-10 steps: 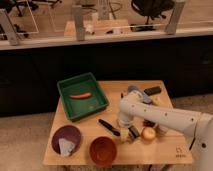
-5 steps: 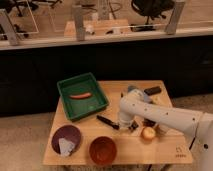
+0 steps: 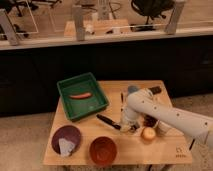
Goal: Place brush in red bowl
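Note:
The brush [image 3: 107, 121] is a slender black stick lying slantwise on the wooden table [image 3: 165, 152], between the green tray and the red bowl. Its right end reaches my gripper [image 3: 125, 128], which is low over the table at that end. The white arm [image 3: 150, 107] comes in from the right. The red bowl [image 3: 103, 150] stands empty at the table's front edge, just below and left of the brush. Whether the gripper has hold of the brush is hidden.
A green rectangular tray [image 3: 82, 95] with a red-orange piece in it sits at the back left. A dark maroon plate [image 3: 66, 140] with a white piece is front left. A yellow round object [image 3: 148, 133] and small dark items lie right of the gripper.
The brush has shifted slightly up the table, while the gripper stays at its right end. The other things have not moved.

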### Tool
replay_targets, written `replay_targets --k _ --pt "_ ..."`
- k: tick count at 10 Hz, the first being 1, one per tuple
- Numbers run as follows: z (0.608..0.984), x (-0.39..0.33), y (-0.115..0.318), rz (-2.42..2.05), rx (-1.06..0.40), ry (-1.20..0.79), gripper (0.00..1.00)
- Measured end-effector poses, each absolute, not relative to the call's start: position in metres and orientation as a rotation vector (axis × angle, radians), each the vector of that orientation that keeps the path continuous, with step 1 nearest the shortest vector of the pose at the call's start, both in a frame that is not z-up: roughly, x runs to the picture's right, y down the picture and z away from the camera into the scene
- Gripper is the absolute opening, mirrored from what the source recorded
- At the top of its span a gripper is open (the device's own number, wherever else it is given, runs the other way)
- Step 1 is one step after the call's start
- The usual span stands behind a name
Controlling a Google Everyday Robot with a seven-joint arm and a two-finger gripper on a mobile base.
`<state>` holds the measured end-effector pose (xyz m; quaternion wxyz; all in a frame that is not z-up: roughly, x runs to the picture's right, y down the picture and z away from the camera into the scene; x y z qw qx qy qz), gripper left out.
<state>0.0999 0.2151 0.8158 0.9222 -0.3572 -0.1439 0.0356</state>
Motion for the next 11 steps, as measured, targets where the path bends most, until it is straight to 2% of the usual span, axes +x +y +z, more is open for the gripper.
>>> replay_targets --k 5,8,11 --pt "0.753 0.102 0.183 0.016 -0.710 -0.352 0.00" --pt "0.714 0.105 0.197 -0.044 -0.727 -0.343 0.00" --pt "0.686 0.092 0.232 -0.108 -0.737 -0.294 0.00"
